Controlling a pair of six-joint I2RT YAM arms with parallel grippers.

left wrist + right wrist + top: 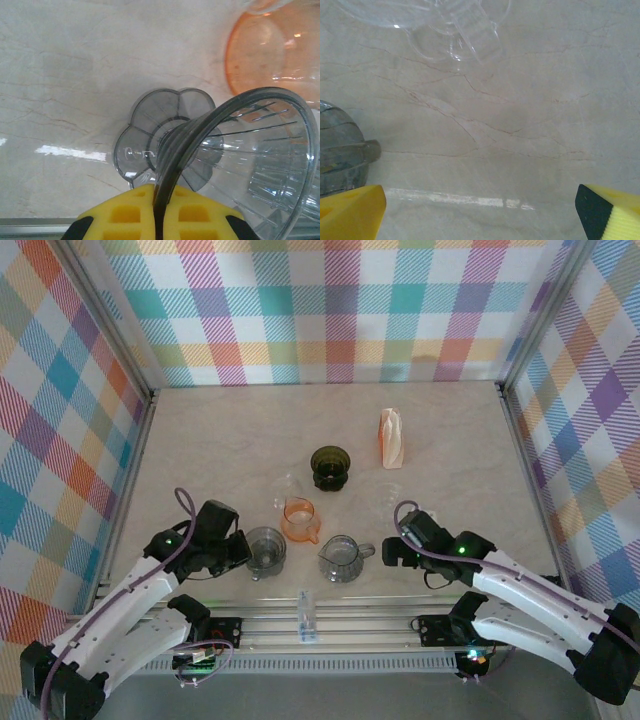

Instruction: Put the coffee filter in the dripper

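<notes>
Noted white shells, black joints on left arm [120,605] and right arm [540,595]. Purple cable [183,505] looped along each. Green lights [461,549] near wrists. Yellow grid-recessed pads [125,215], black-cornered, on left claw [159,217]; right claw [480,205] alike.

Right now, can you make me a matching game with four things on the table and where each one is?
Things:
1 grey dripper
2 green dripper
3 filter
4 glass jug

Places:
A at the back right
B beside the open right gripper
C rim pinched by the left gripper
D in the middle, behind the orange jug

Pairs: 1-C, 2-D, 3-A, 4-B
</notes>
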